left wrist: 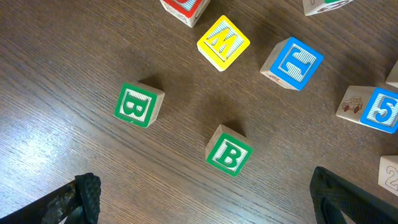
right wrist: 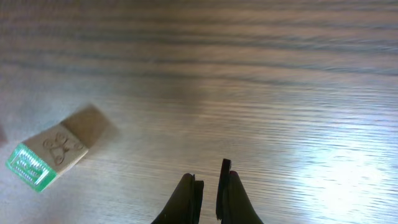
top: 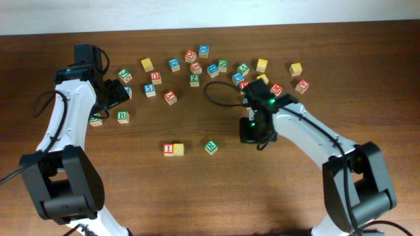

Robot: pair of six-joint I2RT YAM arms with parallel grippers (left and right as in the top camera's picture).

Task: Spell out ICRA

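While the right claw (right wrist: 208, 186) is pinched shut, empty, the green block (right wrist: 37, 158) lies left of its tips.
We advise a slow, square nudge toward the I-C pair (top: 173, 149) beyond it.

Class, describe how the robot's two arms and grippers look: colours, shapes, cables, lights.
Both the left arm and right arm have white tube-like links with chunky black joints. The left gripper and right gripper are black, each with two dark fingers. A green light glows on the right arm, and a thin black cable loops out beside it.
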